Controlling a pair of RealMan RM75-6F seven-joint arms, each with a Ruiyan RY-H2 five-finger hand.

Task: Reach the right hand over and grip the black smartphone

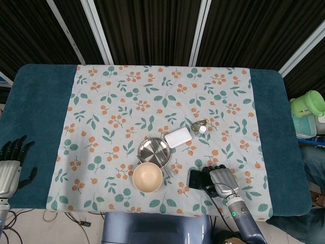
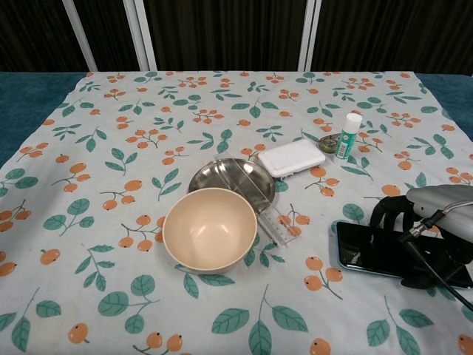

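Observation:
The black smartphone (image 2: 356, 248) lies near the front right of the floral cloth, its left half sticking out from under my right hand (image 2: 432, 222). The dark fingers (image 2: 389, 213) curl over the phone's far edge, and the thumb side closes on its near edge, so the hand grips it. From the head view the phone (image 1: 195, 179) shows just left of the right hand (image 1: 220, 181). My left hand (image 1: 12, 161) hovers over the teal table at the far left, fingers spread, holding nothing.
A beige bowl (image 2: 210, 228) and a steel plate (image 2: 232, 177) sit left of the phone, with a clear plastic piece (image 2: 279, 224) between. A white box (image 2: 291, 158), a small bottle (image 2: 348, 136) and a round metal item (image 2: 329, 142) stand behind. A green cup (image 1: 308, 103) sits beyond the table's right edge.

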